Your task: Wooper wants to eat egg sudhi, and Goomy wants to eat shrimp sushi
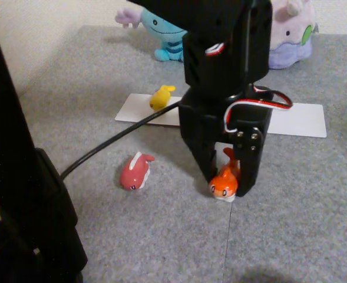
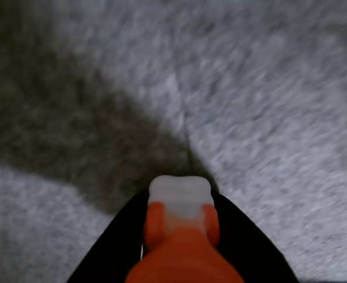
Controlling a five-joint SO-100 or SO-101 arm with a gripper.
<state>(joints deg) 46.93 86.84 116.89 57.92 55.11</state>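
gripper (image 1: pixel 227 180): closed on shrimp sushi (image 1: pixel 224 184), held between both fingers | shrimp sushi: touching the grey carpet (image 1: pixel 303 200) beside a tile seam, well short of the white board (image 1: pixel 303 121) | wrist view: figurine (image 2: pixel 182 236) clamped centrally

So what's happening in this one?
The gripper is closed around the orange shrimp sushi, low over the grey carpet. The yellow egg sushi sits on a white card, a red figurine lies on the carpet, and Wooper and Goomy wait behind.
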